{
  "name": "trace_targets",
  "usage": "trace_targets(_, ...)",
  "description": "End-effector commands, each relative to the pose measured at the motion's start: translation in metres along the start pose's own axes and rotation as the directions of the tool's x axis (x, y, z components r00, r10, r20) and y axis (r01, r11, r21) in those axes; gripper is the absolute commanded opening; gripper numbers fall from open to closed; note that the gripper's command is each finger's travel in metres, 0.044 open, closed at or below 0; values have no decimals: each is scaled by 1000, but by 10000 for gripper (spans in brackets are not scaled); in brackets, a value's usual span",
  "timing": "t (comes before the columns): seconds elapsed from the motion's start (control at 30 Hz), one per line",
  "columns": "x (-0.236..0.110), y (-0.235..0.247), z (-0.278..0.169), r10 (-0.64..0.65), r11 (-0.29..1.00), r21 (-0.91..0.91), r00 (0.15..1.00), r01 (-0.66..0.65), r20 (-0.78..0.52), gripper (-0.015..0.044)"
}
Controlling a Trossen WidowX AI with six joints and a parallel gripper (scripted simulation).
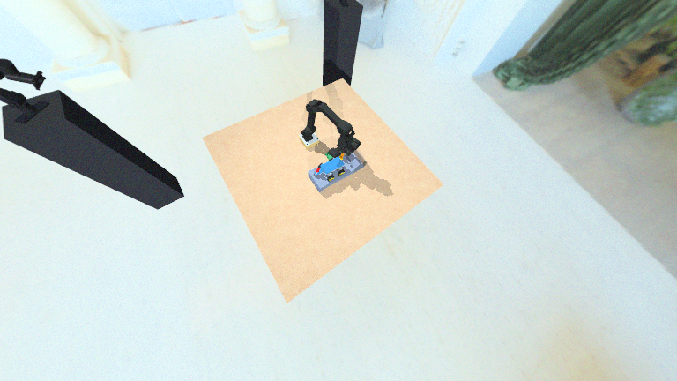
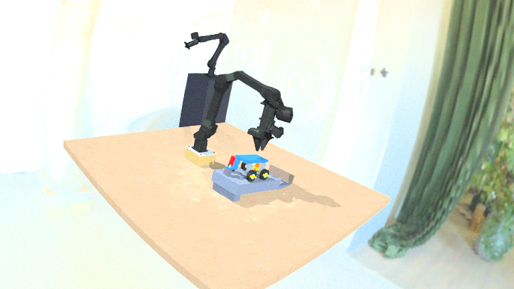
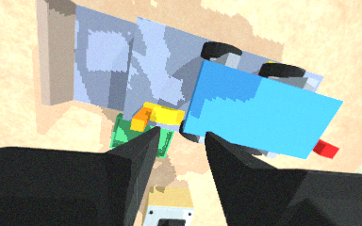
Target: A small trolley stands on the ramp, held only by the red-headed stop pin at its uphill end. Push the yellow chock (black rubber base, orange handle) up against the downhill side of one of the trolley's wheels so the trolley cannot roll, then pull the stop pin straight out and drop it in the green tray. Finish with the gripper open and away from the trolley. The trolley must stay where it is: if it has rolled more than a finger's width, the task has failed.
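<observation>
The blue trolley (image 1: 331,165) (image 2: 250,158) (image 3: 264,104) stands on the grey-blue ramp (image 2: 227,187) (image 3: 106,49). The red-headed stop pin (image 1: 317,170) (image 2: 231,160) (image 3: 326,149) is at its uphill end. The yellow chock (image 3: 167,114) with its orange handle (image 1: 342,156) (image 2: 257,165) (image 3: 140,118) is on the downhill side of the trolley's wheel nearest the arm base. It looks close to that wheel; contact cannot be made out, and its rubber base is hidden. The green tray (image 1: 329,156) (image 3: 123,137) is beside the ramp. My gripper (image 2: 260,148) (image 3: 183,134) is open and empty, above the trolley's downhill end.
A brownish end board (image 2: 280,173) (image 3: 57,56) stands across the ramp's low end. My arm's base block (image 1: 309,141) (image 2: 201,158) (image 3: 170,198) is on the tray's side of the ramp. Other arms on dark pedestals (image 1: 340,37) (image 2: 197,100) stand beyond the table.
</observation>
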State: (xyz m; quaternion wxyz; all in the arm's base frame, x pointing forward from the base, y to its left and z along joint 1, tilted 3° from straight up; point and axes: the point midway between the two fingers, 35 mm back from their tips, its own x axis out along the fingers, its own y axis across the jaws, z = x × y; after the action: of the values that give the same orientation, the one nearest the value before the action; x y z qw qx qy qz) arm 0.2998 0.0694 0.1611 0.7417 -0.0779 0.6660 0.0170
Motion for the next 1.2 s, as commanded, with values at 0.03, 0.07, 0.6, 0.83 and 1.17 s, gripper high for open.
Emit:
trace_targets(0.03,-2,-21,4,-28,984,-174,1000,28,3,190)
trace_targets(0.07,-2,-25,4,-33,977,-210,999,33,3,190)
trace_targets(0.6,-5,-92,4,-114,683,-728,993,63,-21,190)
trace_targets(0.83,-7,-122,-1,-148,470,-882,988,35,-39,190)
trace_targets(1.17,-10,-160,-12,-190,145,-988,979,-44,-71,190)
